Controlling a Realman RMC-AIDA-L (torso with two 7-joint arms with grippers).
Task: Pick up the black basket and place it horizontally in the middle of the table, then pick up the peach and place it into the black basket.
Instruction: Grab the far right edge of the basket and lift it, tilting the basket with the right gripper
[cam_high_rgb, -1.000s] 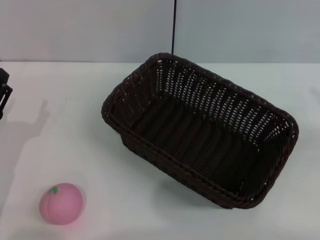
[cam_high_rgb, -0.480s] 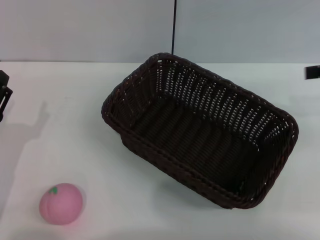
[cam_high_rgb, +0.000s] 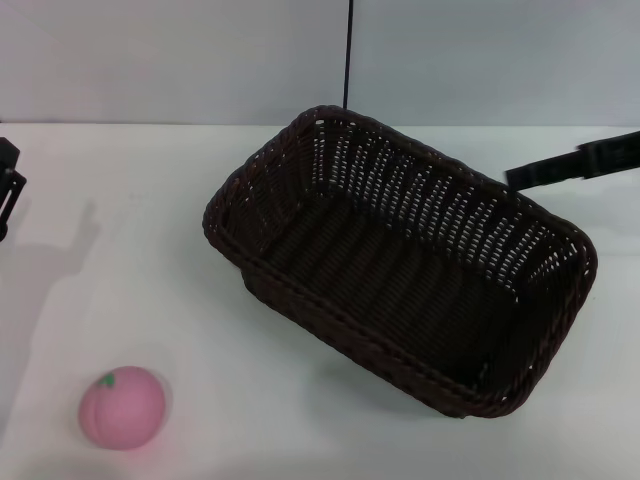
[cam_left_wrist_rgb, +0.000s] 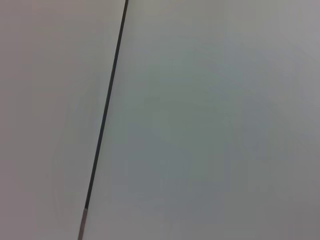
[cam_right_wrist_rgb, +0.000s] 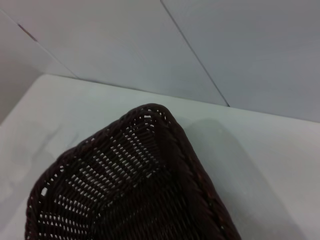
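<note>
On the white counter (cam_high_rgb: 150, 200) | black wicker basket (cam_high_rgb: 400, 270) sits askew | pink peach (cam_high_rgb: 122, 406) near-left, apart | right gripper (cam_high_rgb: 515, 178) above far rim, opening unclear | left gripper (cam_high_rgb: 8, 185) at left edge, opening unclear

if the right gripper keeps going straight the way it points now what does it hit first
Probably the basket's far rim: the right gripper points leftward there. Depth is unclear, so it may pass above.
</note>
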